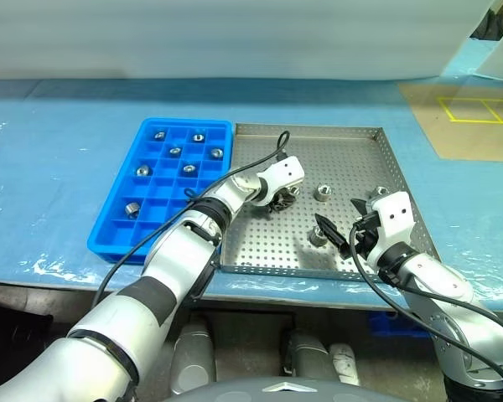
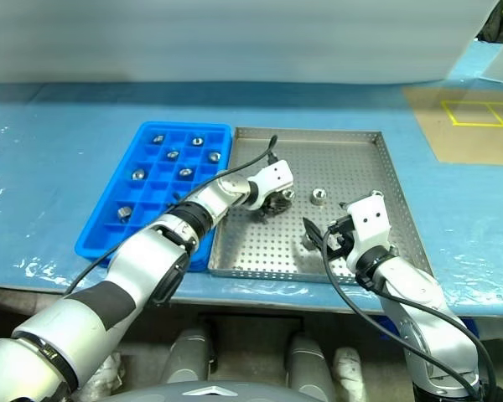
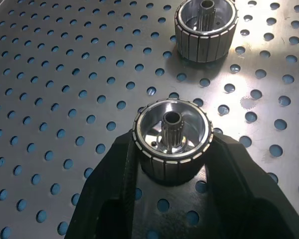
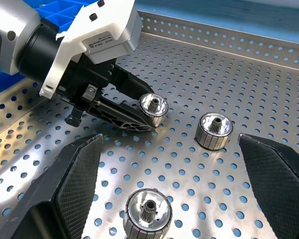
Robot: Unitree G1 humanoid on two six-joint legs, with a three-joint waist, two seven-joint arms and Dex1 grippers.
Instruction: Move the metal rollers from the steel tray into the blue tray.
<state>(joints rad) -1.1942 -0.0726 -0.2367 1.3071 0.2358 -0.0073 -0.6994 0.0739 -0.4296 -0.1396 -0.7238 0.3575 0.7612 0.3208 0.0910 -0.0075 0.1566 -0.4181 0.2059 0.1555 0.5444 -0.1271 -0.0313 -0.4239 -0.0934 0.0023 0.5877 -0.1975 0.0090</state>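
My left gripper (image 1: 285,198) is low on the steel tray (image 1: 318,131) and shut on one metal roller (image 3: 172,137), its black fingers (image 3: 118,174) pressing both sides. The roller still rests on the perforated floor. Three more metal rollers lie loose in the tray, one just right of the held one (image 1: 323,193), one nearer the front (image 1: 318,237) and one at the right behind my right gripper. My right gripper (image 1: 345,219) hovers open over the tray's front right, with the front roller (image 4: 147,214) between and below its spread fingers (image 4: 79,174). The blue tray (image 1: 163,207) sits left of the steel tray and holds several rollers in separate compartments.
Both trays rest on a table covered in blue film (image 1: 59,167). A brown board with yellow tape lines (image 1: 469,117) lies at the far right. A black cable (image 1: 272,155) loops over my left wrist above the steel tray.
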